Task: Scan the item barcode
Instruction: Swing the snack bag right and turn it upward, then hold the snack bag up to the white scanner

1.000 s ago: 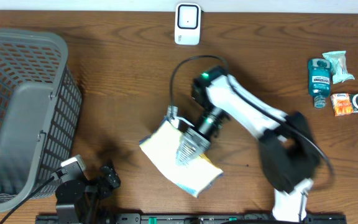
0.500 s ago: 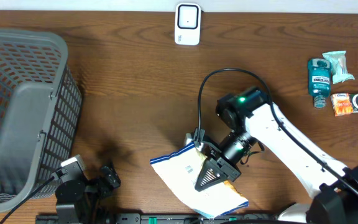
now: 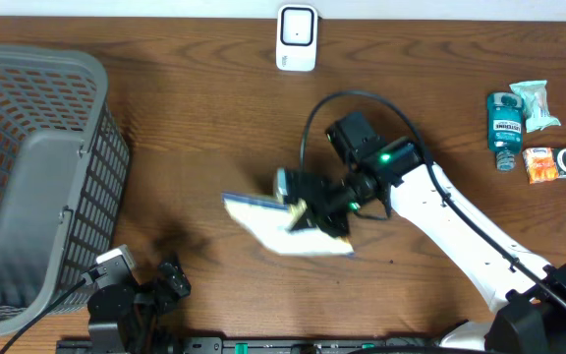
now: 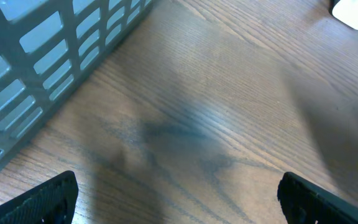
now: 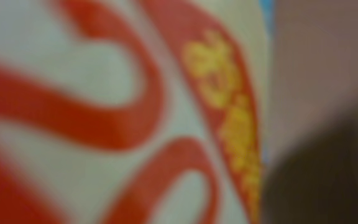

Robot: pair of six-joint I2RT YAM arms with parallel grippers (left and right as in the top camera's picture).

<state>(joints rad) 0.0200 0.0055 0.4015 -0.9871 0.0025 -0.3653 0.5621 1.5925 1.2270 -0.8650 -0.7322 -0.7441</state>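
Observation:
The item is a flat cream snack bag [image 3: 275, 228] with a blue edge, held tilted above the middle of the table. My right gripper [image 3: 308, 210] is shut on its right part. The right wrist view is filled by the blurred bag [image 5: 104, 112], cream with red swirls and yellow print, and my own fingers are hidden there. No barcode shows in any view. A white scanner [image 3: 297, 37] stands at the table's back edge. My left gripper [image 3: 168, 279] rests low at the front left, open over bare wood [image 4: 179, 205].
A large grey mesh basket [image 3: 29, 177] takes up the left side; its wall [image 4: 55, 56] is near my left gripper. A mouthwash bottle [image 3: 505, 128] and small packets [image 3: 540, 163] lie at the back right.
The right arm carried the bag from the table's front edge back and left, and turned it so that it shows nearly edge-on from above. The left arm has not moved.

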